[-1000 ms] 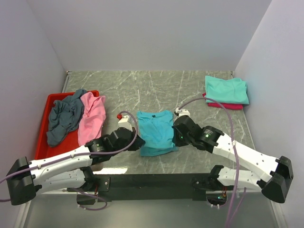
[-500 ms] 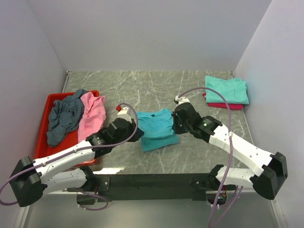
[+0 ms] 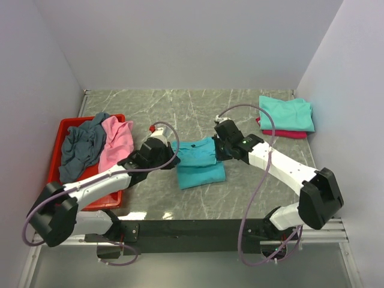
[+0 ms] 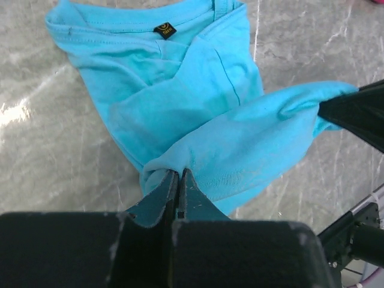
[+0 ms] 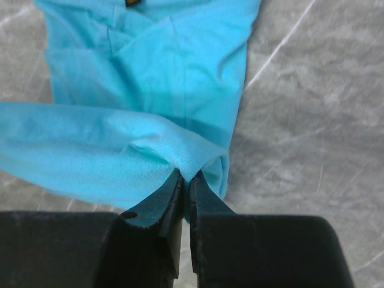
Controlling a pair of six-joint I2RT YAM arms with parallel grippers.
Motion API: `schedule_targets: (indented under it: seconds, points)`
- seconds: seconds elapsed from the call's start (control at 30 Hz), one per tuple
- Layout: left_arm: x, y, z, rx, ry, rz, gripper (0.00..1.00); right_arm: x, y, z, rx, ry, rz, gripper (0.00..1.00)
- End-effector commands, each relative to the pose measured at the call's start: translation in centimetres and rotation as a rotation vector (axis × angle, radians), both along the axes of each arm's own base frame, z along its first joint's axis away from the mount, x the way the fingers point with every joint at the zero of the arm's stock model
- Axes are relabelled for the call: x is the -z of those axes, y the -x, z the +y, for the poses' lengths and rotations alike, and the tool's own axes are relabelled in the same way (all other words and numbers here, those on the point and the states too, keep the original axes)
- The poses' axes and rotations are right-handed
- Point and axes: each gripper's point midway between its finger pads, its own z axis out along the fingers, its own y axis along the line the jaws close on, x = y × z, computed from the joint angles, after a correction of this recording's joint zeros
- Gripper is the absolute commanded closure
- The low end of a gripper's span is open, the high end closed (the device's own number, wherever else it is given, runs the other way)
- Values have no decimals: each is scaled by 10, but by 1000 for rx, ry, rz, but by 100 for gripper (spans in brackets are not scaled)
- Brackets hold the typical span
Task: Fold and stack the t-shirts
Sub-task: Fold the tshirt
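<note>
The grey marbled surface [image 3: 198, 108] carries everything; at its left the red tray [image 3: 66, 127] holds a slate-grey t-shirt [image 3: 81, 150] beside a pink t-shirt [image 3: 117, 147]; the turquoise t-shirt [image 3: 201, 174] lies mid-surface, a fold of it stretched above its body; far right, a mint-green t-shirt [image 3: 287, 113] rests on a crimson t-shirt [image 3: 282, 133]; the left claw [image 4: 180, 178] is clenched on the fold's left end, the right claw [image 5: 185, 178] on its right.

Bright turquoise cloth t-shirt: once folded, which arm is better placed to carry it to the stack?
Right arm, probably: its jaws grip the bright turquoise cloth t-shirt, and the stack, a folded mint-green shirt on a crimson shirt, lies at the far right, nearer that arm.
</note>
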Motion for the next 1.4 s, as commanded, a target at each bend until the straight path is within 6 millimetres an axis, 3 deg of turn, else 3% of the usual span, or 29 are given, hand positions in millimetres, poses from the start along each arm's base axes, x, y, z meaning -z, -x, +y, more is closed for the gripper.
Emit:
schedule_targets:
  seconds: [0.0, 0.13, 0.57, 0.63, 0.67, 0.77, 0.9, 0.93, 0.97, 1.03, 1.07, 1.13, 1.23, 1.3, 1.37]
  points:
    - [-26, -25, -14, 43, 52, -97, 100, -19, -31, 9, -6, -36, -79, 100]
    - [-7, -42, -11, 27, 22, -62, 100, -12, -48, 12, -3, -30, -66, 100]
    - [13, -78, -11, 3, -11, -38, 100, 26, -82, 7, 21, 1, 16, 99]
    - [13, -86, -5, -48, -38, -41, 100, 25, -87, 6, 28, -5, 13, 85]
    - [11, -88, -3, -60, -42, -34, 98, 23, -90, 5, 34, -2, 6, 62]
    - [-5, -100, 12, -171, -70, -74, 78, 7, -94, 0, 57, 7, -31, 39]
    - [-41, -98, 23, -240, -54, -161, 64, -27, -90, -7, 79, -22, -110, 29]
    - [-44, -95, 23, -249, -58, -174, 64, -24, -87, -7, 78, -22, -101, 28]
    - [-47, -89, 18, -247, -59, -187, 64, -36, -84, -7, 81, -45, -125, 28]
    - [-51, -78, 9, -228, -44, -204, 64, -40, -72, -5, 64, -79, -126, 28]
    - [-51, -66, -6, -186, -36, -209, 64, -40, -68, -2, 57, -91, -121, 28]
    - [-49, -52, -22, -144, -7, -208, 64, -33, -56, 2, 26, -114, -92, 28]
    - [-43, -22, -66, -9, 65, -188, 64, -17, -46, 13, -19, -157, -38, 30]
    - [-28, -15, -83, 32, 66, -161, 64, -8, -46, 17, -29, -164, -10, 30]
    - [-27, -9, -102, 71, 80, -161, 65, 6, -47, 26, -53, -173, 30, 32]
